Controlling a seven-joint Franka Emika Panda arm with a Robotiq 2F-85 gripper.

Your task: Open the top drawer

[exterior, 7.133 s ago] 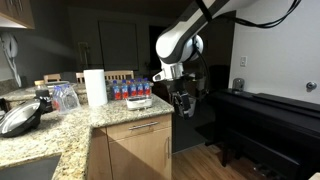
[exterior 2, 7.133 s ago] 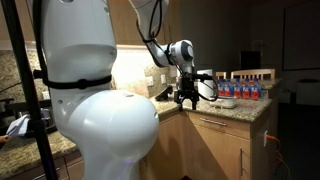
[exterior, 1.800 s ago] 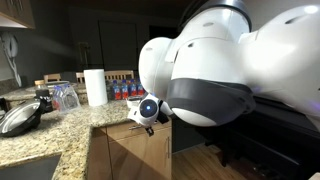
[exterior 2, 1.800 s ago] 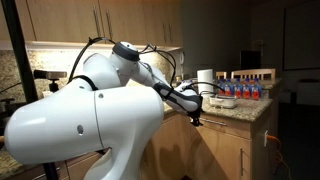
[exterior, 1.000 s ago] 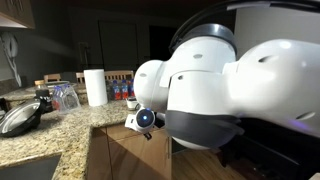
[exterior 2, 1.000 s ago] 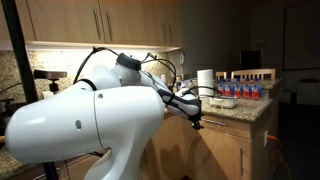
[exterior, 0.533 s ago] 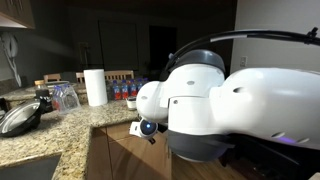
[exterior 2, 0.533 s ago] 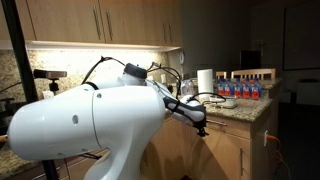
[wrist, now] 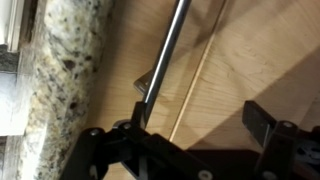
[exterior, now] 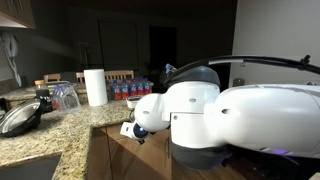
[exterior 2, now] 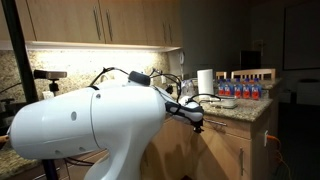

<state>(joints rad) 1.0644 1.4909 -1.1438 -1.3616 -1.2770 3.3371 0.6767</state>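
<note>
now the arm (exterior: 240, 120) has swung low, bringing the tool (wrist: 197, 115) to the top drawer (wrist: 135, 38), shut under the counter (wrist: 65, 80) lip; jaws gape wide and empty, bar handle (wrist: 170, 55) beside one finger, so gripping seems next.

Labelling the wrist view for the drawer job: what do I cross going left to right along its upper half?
Granite counter edge → silver bar handle on the top drawer → seam at the drawer front's edge → wood panel beyond it.
</note>
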